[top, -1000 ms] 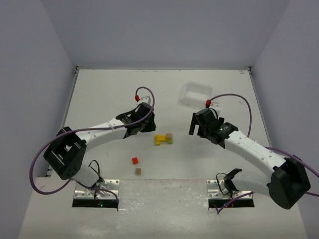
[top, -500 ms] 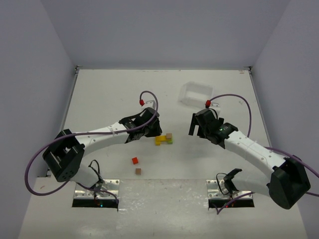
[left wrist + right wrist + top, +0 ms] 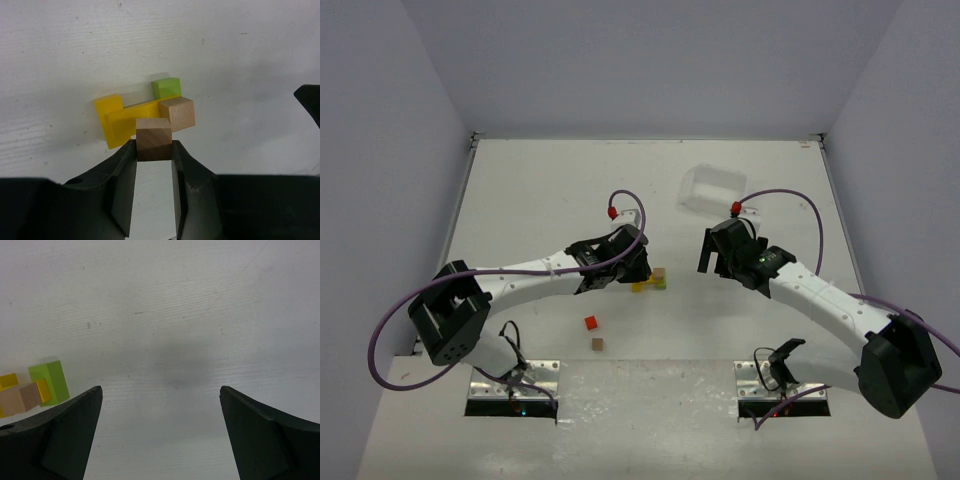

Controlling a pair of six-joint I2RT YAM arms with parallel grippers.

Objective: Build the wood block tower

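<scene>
- Top external view: the wood block tower [image 3: 658, 280] sits on the white table [image 3: 540, 190] near its middle, between the two arms. Only a low cluster shows, with yellow at the left, green at the right and a tan cube on top.
- The left gripper [image 3: 638, 270] hangs right over the cluster's left side and hides part of it. From here I cannot tell what its jaws hold.
- The right gripper [image 3: 715, 262] hovers to the right of the tower, apart from it, with its jaws spread.
- A red cube [image 3: 590, 322] and a brown cube [image 3: 597, 344] lie loose nearer the arm bases, close together. A clear plastic tray [image 3: 712, 190] stands toward the far right.
- Left wrist view: the left gripper [image 3: 154, 152] is clamped on a dark brown cube [image 3: 154, 145], one finger pressed to each side. The cube is held just in front of the tower.
- Beyond it, a yellow block [image 3: 116, 122] with a raised left end lies flat. A green cube [image 3: 166, 88] stands at its far right end, and a tan cube [image 3: 177, 114] rests on top of the yellow bar's right end.
- Right wrist view: the right gripper [image 3: 160, 435] is wide apart and holds nothing, with bare table between its fingers [image 3: 65, 440].
- The tower shows at the lower left edge, just outside the left finger: green cube [image 3: 49, 382], tan cube [image 3: 19, 399] and a sliver of yellow.
</scene>
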